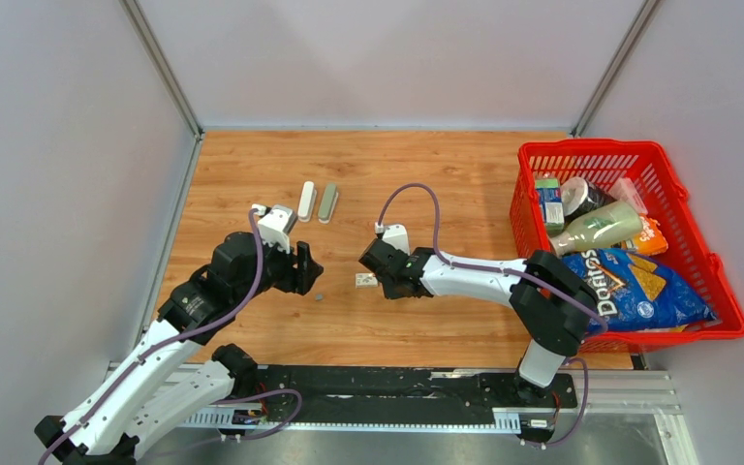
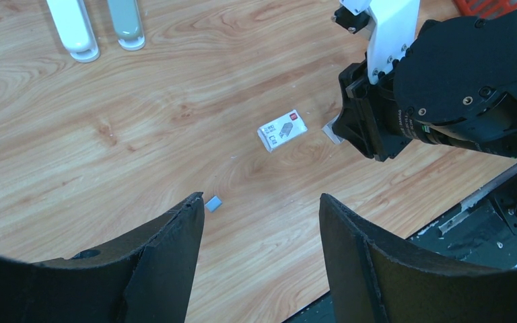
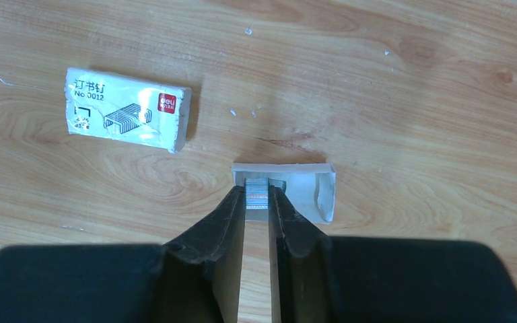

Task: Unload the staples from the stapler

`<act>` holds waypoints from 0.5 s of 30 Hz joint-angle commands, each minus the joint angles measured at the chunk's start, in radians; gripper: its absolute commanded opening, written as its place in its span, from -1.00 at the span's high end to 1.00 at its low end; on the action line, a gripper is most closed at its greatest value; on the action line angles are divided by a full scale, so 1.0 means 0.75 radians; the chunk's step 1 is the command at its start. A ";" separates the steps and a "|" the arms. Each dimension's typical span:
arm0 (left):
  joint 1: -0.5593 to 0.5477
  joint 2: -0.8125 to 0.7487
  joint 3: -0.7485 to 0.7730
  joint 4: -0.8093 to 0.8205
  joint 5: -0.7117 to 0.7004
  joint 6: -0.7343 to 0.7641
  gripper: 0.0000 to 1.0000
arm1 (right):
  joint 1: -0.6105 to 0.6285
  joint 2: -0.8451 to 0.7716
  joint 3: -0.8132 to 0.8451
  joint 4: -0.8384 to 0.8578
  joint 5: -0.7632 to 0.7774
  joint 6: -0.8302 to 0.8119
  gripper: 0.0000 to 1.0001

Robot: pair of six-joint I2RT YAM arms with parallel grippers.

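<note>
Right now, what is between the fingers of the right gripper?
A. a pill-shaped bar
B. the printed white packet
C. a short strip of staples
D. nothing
C: the right gripper pinches a short strip of staples over a small white tray, and the printed packet lies apart from it.

The surface [image 3: 410, 81] is seen as smooth wood grain, the packet [image 3: 128, 109] as glossy wrapped paper, the staples [image 3: 256, 192] as bright metal, the fingers [image 3: 219, 232] as matt black.

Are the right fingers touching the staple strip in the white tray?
Touching. The right wrist view shows both fingers pressed against the sides of the staple strip, no gap, inside the white tray.
</note>
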 commanded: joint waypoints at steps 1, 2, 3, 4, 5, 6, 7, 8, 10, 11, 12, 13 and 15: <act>-0.007 0.006 -0.001 0.019 -0.005 0.031 -0.42 | -0.004 -0.026 0.001 0.034 0.016 0.016 0.54; -0.005 0.009 0.001 0.019 -0.005 0.031 -0.42 | -0.004 -0.026 0.003 0.034 0.016 0.016 0.46; -0.005 0.009 0.001 0.021 -0.003 0.031 -0.43 | -0.004 -0.026 0.005 0.034 0.018 0.016 0.44; -0.007 0.011 -0.001 0.021 -0.003 0.031 -0.42 | -0.004 -0.029 0.007 0.030 0.018 0.016 0.42; -0.005 0.009 0.001 0.023 -0.001 0.031 -0.42 | -0.004 -0.031 0.011 0.028 0.018 0.016 0.41; -0.007 0.011 -0.001 0.023 -0.001 0.031 -0.42 | -0.004 -0.035 0.015 0.024 0.016 0.016 0.40; -0.007 0.011 -0.001 0.026 -0.001 0.031 -0.42 | -0.002 -0.037 0.017 0.024 0.020 0.016 0.37; -0.007 0.013 -0.001 0.024 -0.001 0.031 -0.42 | -0.004 -0.041 0.021 0.020 0.024 0.014 0.35; -0.007 0.015 0.001 0.023 -0.001 0.031 -0.43 | -0.002 -0.053 0.030 0.012 0.030 0.010 0.33; -0.007 0.015 0.001 0.023 -0.001 0.031 -0.43 | -0.004 -0.057 0.034 0.008 0.030 0.008 0.32; -0.007 0.017 0.001 0.023 0.001 0.031 -0.42 | -0.002 -0.065 0.040 0.002 0.036 0.006 0.31; -0.007 0.021 0.003 0.026 0.001 0.029 -0.42 | -0.004 -0.073 0.044 0.000 0.036 0.004 0.31; -0.007 0.029 0.003 0.026 0.003 0.027 -0.42 | -0.002 -0.100 0.048 -0.005 0.044 -0.002 0.30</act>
